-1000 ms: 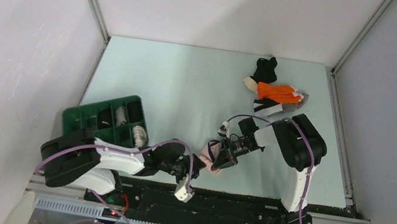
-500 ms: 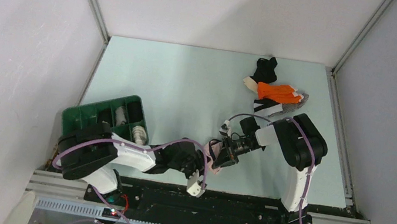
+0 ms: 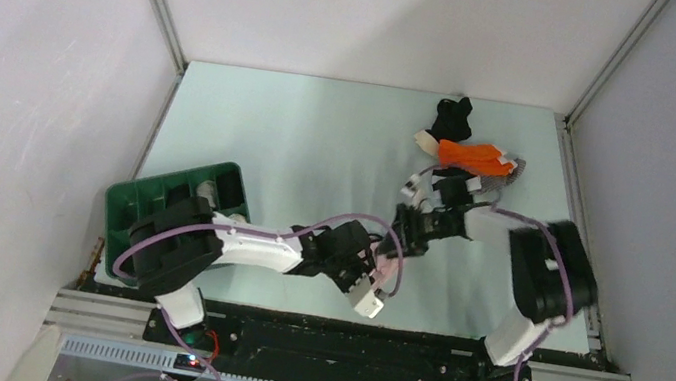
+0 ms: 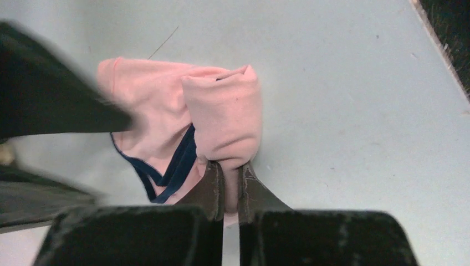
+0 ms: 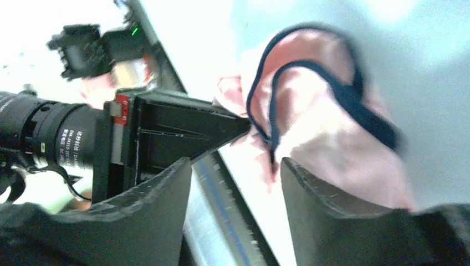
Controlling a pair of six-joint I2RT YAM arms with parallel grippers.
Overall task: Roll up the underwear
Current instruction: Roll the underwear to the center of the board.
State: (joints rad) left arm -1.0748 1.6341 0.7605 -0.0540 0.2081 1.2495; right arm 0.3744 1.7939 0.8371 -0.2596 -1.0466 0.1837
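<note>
Left gripper (image 4: 229, 170) pinching a fold of pink underwear (image 4: 166, 111), navy band; right gripper (image 5: 235, 165) spread, just beside it

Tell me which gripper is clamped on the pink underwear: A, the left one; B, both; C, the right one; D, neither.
A: the left wrist view shows the left gripper pinching a fold of the pink underwear, while the right gripper stands open beside it.
</note>
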